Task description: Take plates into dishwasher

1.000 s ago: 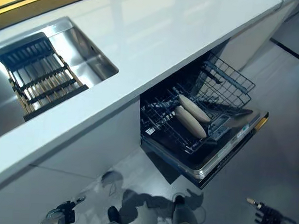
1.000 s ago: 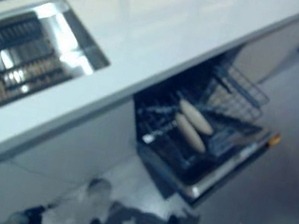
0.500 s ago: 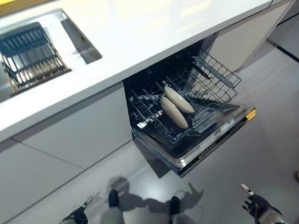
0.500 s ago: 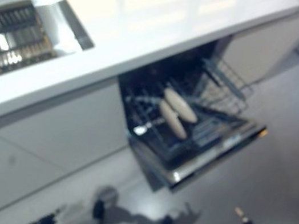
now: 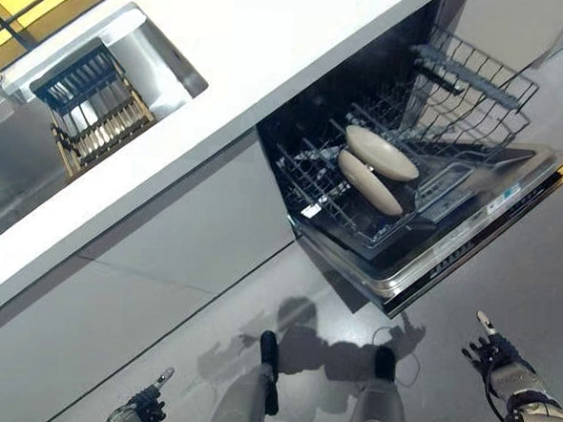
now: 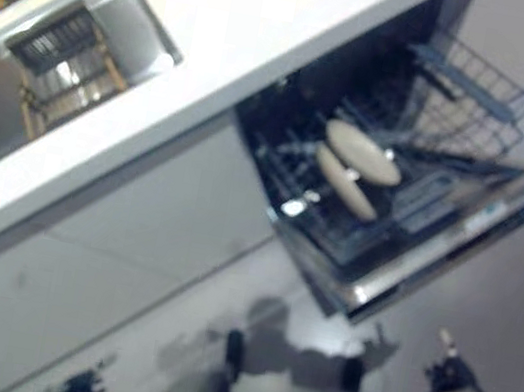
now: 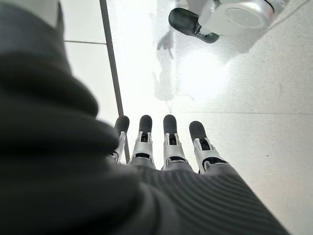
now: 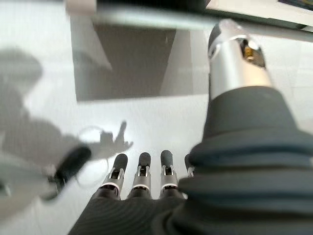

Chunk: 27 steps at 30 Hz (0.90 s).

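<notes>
Plates (image 5: 378, 167): two, pale beige, oval, smooth and matt, lying tilted one beside the other in the lower rack (image 5: 359, 201) of the dishwasher (image 5: 424, 229). The rack is thin wire, a grid with upright tines; a second wire rack (image 5: 471, 84) stands pulled out behind it, above. The dishwasher door (image 5: 470, 251) is dropped open, with a brushed-metal edge and a dark inner face.

Table (image 5: 224, 64) above the machine: white, glossy, flat, one long slab. Sink (image 5: 128, 68): steel, rectangular, set into the table at its far end. One drying rack (image 5: 92, 104) with dark slats sits across the sink. Cabinet fronts (image 5: 164, 261) below the table are plain grey-white panels. Floor (image 5: 505, 311) is pale, smooth tile with a dark line at the foot of the cabinets visible in the left wrist view.

Left hand (image 5: 140, 411): hanging well above the floor, well apart from the dishwasher, fingers (image 7: 170, 142) straight, released, holding nothing.

Right hand (image 5: 496, 352): low, near the door's edge but clear of it, fingers (image 8: 142, 174) straight, released, holding nothing.
</notes>
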{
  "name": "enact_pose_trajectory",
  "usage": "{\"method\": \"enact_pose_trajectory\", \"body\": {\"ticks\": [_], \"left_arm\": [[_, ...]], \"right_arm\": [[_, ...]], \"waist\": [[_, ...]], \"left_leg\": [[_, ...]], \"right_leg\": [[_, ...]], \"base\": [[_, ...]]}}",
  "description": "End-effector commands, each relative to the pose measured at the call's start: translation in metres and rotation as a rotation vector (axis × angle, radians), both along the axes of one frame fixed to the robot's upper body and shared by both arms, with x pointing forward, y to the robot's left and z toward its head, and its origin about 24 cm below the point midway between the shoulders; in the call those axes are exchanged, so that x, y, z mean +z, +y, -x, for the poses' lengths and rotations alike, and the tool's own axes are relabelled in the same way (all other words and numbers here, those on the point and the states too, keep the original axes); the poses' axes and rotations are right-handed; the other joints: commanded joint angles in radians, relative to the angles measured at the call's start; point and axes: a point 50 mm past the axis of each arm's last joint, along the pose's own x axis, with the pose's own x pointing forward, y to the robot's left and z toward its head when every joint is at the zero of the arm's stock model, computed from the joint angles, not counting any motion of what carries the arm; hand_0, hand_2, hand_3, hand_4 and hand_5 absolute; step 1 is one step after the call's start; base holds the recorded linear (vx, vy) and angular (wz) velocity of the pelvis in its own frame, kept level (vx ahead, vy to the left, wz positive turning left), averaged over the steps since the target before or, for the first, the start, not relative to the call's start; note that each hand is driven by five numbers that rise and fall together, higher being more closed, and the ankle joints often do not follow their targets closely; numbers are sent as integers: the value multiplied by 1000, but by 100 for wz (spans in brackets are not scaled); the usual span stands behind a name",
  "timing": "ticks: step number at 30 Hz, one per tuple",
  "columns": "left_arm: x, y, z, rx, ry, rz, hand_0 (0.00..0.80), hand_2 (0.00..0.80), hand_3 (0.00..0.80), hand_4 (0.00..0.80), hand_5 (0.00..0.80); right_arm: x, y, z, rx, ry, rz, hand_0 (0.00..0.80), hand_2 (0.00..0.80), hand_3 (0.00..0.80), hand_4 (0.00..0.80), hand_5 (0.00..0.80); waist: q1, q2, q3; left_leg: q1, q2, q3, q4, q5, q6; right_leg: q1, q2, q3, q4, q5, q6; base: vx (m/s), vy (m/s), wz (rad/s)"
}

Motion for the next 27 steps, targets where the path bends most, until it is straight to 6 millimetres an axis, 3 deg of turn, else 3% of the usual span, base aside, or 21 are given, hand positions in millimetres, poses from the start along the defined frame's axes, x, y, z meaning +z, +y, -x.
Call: {"method": "enact_pose_trajectory", "body": {"ticks": [1, 5, 16, 17, 20, 21, 27], "left_arm": [[3, 8, -3, 11, -17, -27, 0, 0, 0, 0, 0], [-1, 0, 5, 10, -2, -2, 0, 0, 0, 0, 0], [-1, -11, -5, -15, 7, 9, 0, 0, 0, 0, 0], [-1, -11, -4, -14, 8, 9, 0, 0, 0, 0, 0], [-2, -8, 1, -29, 37, -3, 0, 0, 0, 0, 0], [-2, -7, 2, -39, 43, -7, 0, 0, 0, 0, 0], [-1, -4, 5, -92, 59, -12, 0, 0, 0, 0, 0]], "right_arm": [[23, -3, -23, -51, -194, -29, 0, 0, 0, 0, 0], [49, -4, -47, 20, -288, -4, 0, 0, 0, 0, 0], [149, 34, -132, 248, -526, 117, 0, 0, 0, 0, 0], [150, 35, -133, 251, -530, 118, 0, 0, 0, 0, 0], [182, 54, -151, 336, -646, 151, 0, 0, 0, 0, 0], [195, 61, -157, 370, -694, 166, 0, 0, 0, 0, 0], [232, 81, -169, 475, -851, 208, 0, 0, 0, 0, 0]], "waist": [[35, -25, 24], [59, 0, 26], [136, 27, 22], [136, 27, 23], [162, 28, 11], [170, 31, 15], [194, 20, 0]], "left_leg": [[-48, -21, -35, 209, -125, 34], [-69, -40, -43, 285, -158, 38], [-117, -72, -65, 387, -175, 47], [-116, -72, -65, 388, -176, 47], [-93, -75, -75, 396, -193, 40], [-96, -73, -72, 395, -172, 45], [-64, -71, -84, 387, -184, 36]], "right_leg": [[-43, -3, -30, 106, -11, -119], [-71, -34, -39, 218, -69, -131], [-110, -79, -52, 387, -134, -151], [-109, -80, -53, 388, -134, -151], [-76, -93, -62, 406, -164, -143], [-77, -100, -78, 407, -144, -150], [-26, -110, -93, 398, -163, -132]], "base": [[-46, 58, 11], [-15, 48, 20], [-38, 11, 15], [11, 19, 24], [84, 35, 10], [50, 33, -8], [84, 14, 6]]}}
